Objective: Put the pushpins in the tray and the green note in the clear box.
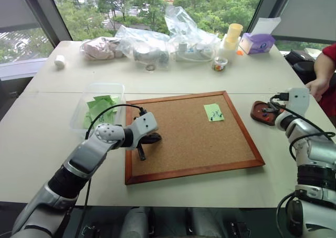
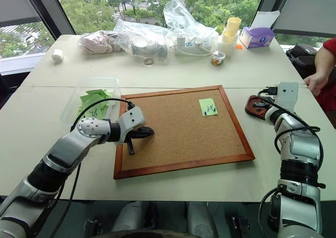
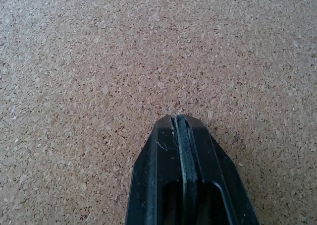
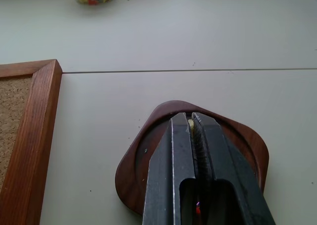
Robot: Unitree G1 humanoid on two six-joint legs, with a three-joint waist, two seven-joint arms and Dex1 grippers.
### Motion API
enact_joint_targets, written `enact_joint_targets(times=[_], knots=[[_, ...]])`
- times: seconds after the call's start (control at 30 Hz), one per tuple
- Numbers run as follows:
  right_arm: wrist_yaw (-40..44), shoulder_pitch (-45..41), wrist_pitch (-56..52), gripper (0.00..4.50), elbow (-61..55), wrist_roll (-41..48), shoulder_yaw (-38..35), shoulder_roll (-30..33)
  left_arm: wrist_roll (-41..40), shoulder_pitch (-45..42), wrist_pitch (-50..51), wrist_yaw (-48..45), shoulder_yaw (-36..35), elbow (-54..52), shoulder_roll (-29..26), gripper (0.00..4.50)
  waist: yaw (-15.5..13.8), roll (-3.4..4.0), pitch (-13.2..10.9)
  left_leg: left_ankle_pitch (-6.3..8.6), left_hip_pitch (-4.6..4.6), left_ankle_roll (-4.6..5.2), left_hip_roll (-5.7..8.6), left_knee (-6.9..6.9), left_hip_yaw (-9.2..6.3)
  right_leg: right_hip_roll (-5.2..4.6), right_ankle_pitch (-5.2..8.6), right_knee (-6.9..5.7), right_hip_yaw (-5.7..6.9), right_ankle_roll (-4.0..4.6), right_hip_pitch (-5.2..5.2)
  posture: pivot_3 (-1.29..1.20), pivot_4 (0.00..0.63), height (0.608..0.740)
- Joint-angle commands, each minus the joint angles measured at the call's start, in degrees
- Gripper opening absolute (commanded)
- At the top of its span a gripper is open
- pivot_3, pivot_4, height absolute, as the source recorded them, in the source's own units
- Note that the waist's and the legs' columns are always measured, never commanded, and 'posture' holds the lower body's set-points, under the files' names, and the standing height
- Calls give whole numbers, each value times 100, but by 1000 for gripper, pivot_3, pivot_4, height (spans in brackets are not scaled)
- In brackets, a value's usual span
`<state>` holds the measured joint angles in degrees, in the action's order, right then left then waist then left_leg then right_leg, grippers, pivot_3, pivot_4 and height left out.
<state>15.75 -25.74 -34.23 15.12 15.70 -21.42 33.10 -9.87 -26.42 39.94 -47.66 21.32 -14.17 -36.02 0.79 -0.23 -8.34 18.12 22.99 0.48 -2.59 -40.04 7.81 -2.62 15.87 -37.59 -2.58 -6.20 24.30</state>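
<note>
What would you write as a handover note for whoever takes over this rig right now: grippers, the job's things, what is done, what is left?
Left gripper: shut, empty, over the wood-framed corkboard.
Right gripper: shut over the small reddish-brown tray, something small and yellowish between its tips, likely a pushpin.
Pale green square note: on the corkboard, small dark marks on it, perhaps pins.
Clear plastic box: beside the board, green papers inside.
Left: release into the tray, pull any remaining pins, box the note.

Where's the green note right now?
The green note lies on the corkboard near its far right corner, left of the tray.
</note>
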Motion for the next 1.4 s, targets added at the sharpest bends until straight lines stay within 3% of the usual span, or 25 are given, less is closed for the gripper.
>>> enact_joint_targets(times=[0.03, 0.13, 0.23, 0.47, 0.97, 1.1, 1.23, 1.4], knots=[[31, -210, -71, 70, 158, 236, -251, 0, 126, 42, 20, -71, 155, 148, 23, 0, -3, 0, 0, 0, 0, 0, 0, 0, 0, 0, 0, 0, 0, 0, 0, 0, 150, 728], [25, -250, -41, 70, 264, 258, -246, 32, 144, 35, 38, -82, 141, 136, 63, 0, -5, 0, 0, 0, 0, 0, 1, 0, 0, -1, 0, 0, 0, 0, -1, 0, 150, 728], [41, -274, -50, 922, 304, 283, -254, 34, 150, 51, 64, -86, 126, 100, 80, 0, -8, 0, 0, 0, 0, 0, 0, 0, -2, -1, 0, 0, 0, 0, -1, 0, 150, 728], [8, -327, -16, 4461, 433, 329, -268, 58, 154, 67, 103, -65, 94, 81, 86, 0, -9, 0, 0, 0, 0, 0, 0, 0, -3, -1, 0, 1, 0, 0, -3, 0, 150, 728], [-377, -727, -540, 4461, 650, 1270, -1187, -109, 221, 42, 74, -48, 111, 107, 129, 0, -17, 0, 0, 0, 0, 0, 0, 0, -4, -2, 0, 2, 0, 0, -6, 0, 150, 728], [-382, -663, -480, 4461, 539, 1182, -1039, -63, 245, 50, 70, -61, 100, 106, 131, 0, -14, 1, 0, 0, 0, 1, 1, 0, -5, -2, 0, 3, 0, 0, -6, 0, 150, 728], [544, -106, -7, 4461, -471, 752, 14, 187, 259, 79, 71, -80, 82, 77, 104, 0, -16, 2, 1, 1, 2, 1, 1, 0, -7, -2, 0, 4, 0, -1, -6, 0, 150, 728], [1252, 364, -125, 4461, -1761, 862, 750, 220, 223, 100, -2, -157, 53, 36, 85, 0, -7, 4, 1, 1, 1, 2, 0, 0, -8, 0, 0, 4, 0, -1, -6, 0, 150, 728]])
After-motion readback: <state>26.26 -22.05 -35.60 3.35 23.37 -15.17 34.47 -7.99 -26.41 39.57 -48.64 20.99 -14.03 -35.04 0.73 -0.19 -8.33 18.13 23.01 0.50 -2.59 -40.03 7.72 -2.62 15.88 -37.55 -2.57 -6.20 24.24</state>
